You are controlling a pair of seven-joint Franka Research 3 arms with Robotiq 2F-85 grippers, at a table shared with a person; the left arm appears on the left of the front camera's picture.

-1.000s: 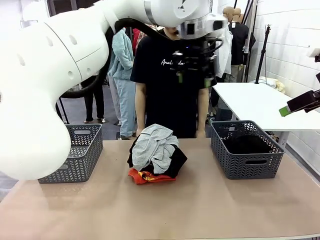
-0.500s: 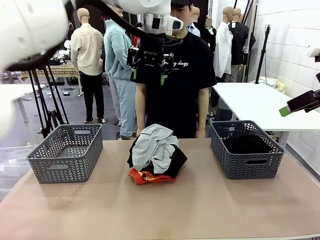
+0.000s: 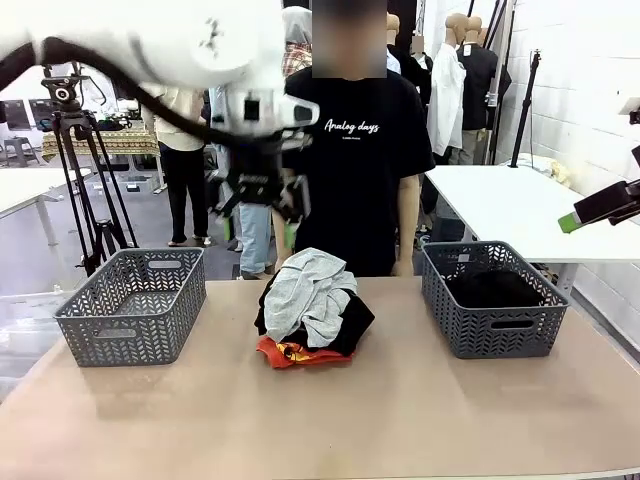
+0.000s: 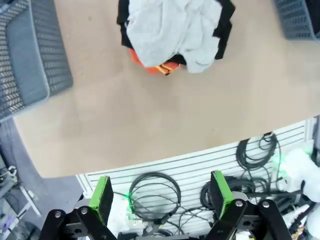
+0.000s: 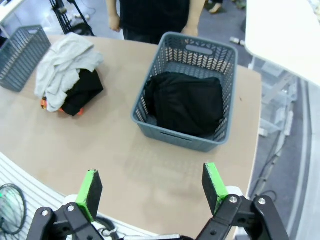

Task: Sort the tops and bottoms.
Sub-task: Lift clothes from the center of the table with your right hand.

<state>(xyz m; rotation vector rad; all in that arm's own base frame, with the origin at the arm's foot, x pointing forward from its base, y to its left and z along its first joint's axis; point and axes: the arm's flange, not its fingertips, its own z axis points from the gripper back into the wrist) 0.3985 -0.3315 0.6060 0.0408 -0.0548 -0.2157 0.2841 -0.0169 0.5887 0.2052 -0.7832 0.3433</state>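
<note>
A pile lies mid-table: a light grey top (image 3: pixel 308 292) on top, a black bottom (image 3: pixel 352 326) under it, and an orange-red top (image 3: pixel 292 352) at the base. The left wrist view looks down on the grey top (image 4: pixel 172 27) and the orange-red top (image 4: pixel 156 66). Another black bottom (image 3: pixel 495 288) lies in the right basket (image 3: pixel 492 340), also seen from the right wrist as the black bottom (image 5: pixel 187 102). My left gripper (image 3: pixel 258 206) hangs open and empty, high in front of the pile's left side. My right gripper (image 5: pixel 151 187) is open and empty, high off the table's right end.
An empty grey basket (image 3: pixel 135 330) stands at the table's left end. A person in a black lettered T-shirt (image 3: pixel 350 150) stands at the far edge behind the pile, arms down. A white table (image 3: pixel 520 205) stands to the right. Bare tabletop (image 3: pixel 400 420) lies in front of the pile.
My left arm has swung from upper right across to the left and come down, so its gripper now hangs lower, left of the person. The pile, baskets and right gripper have not moved.
</note>
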